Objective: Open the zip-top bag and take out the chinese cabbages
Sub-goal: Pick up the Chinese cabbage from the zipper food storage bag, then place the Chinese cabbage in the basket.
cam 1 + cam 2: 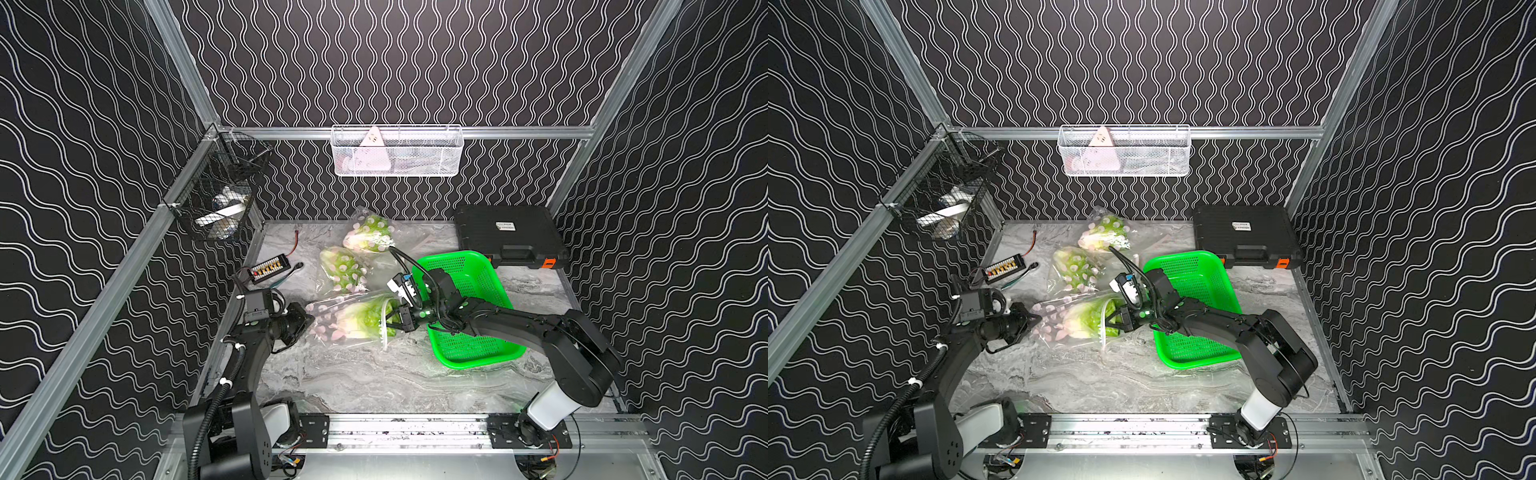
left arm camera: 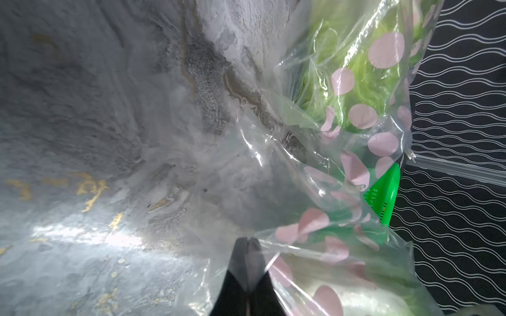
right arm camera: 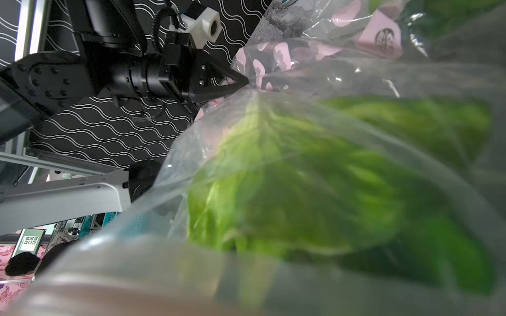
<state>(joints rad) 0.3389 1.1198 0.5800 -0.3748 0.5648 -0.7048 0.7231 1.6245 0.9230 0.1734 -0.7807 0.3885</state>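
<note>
A clear zip-top bag (image 1: 332,322) with pink dots lies on the marble table, holding one chinese cabbage (image 1: 361,320) with green leaves toward the bag's mouth. My left gripper (image 1: 309,318) is shut on the bag's closed end, its tips pinching film (image 2: 247,240). My right gripper (image 1: 392,323) reaches into the open mouth and is shut at the cabbage's leafy end. Blurred plastic hides its jaws in the right wrist view. Two more cabbages (image 1: 368,232) (image 1: 343,268) lie farther back, each inside dotted film.
A green mesh basket (image 1: 478,353) sits under my right arm, with a black case (image 1: 507,235) behind it. A small connector board with wires (image 1: 268,268) lies at the left. A black wire basket (image 1: 216,199) and a white one (image 1: 397,151) hang on the walls.
</note>
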